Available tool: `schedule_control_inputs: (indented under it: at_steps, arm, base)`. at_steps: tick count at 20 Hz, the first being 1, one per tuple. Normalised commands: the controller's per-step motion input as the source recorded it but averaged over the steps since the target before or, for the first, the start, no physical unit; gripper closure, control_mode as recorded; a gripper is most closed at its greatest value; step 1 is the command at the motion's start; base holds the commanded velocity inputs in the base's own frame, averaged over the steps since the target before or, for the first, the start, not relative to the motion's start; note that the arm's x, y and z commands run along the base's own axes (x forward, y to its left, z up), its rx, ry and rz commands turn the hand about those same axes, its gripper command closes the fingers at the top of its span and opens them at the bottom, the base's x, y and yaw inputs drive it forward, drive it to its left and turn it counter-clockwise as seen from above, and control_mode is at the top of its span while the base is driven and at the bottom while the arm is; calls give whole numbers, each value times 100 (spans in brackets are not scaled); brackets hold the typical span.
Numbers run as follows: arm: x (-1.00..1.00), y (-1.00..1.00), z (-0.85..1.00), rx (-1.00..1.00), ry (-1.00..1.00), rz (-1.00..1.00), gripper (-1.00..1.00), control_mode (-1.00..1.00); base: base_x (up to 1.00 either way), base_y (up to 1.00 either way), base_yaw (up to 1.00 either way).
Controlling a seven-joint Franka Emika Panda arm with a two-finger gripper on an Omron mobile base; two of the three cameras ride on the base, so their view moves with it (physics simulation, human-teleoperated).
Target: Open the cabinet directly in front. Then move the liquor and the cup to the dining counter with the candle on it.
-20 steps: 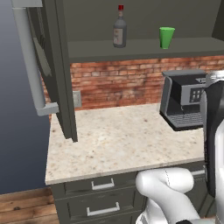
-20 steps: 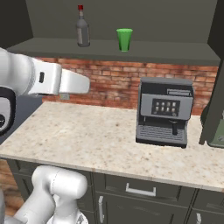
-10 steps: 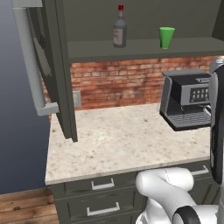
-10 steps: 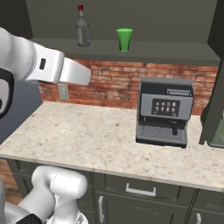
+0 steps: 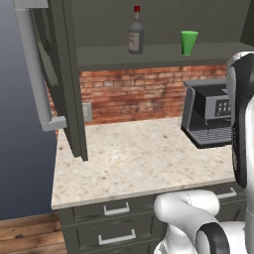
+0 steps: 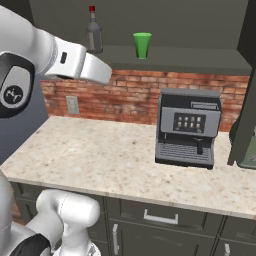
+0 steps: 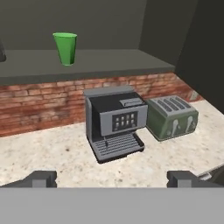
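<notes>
Cabinet doors stand swung open, so the first step appears done. Liquor and cup both stand upright on the open shelf, well apart from each other, the bottle to the left. Neither has been lifted. The tool is spread wide with nothing between its fingertips; it hangs above the kitchen countertop, aimed at the coffee machine and the green toaster, with the cup up and to the left in the hand view. The arm is raised near shelf height. Judged remaining: grasp each item in turn and carry both to the dining counter.
</notes>
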Motion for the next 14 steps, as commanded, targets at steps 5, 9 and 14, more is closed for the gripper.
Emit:
schedule_control_inputs:
  at_steps: [5, 9, 14]
  arm:
    - [76, 0, 13, 4, 4, 0, -100, -100]
    - [64, -9, 0, 15, 2, 1, -100, -100]
    - [41, -21, 0, 24, 2, 6, -100, -100]
  base:
    - [0, 0, 0]
    - [0, 0, 0]
    - [0, 0, 0]
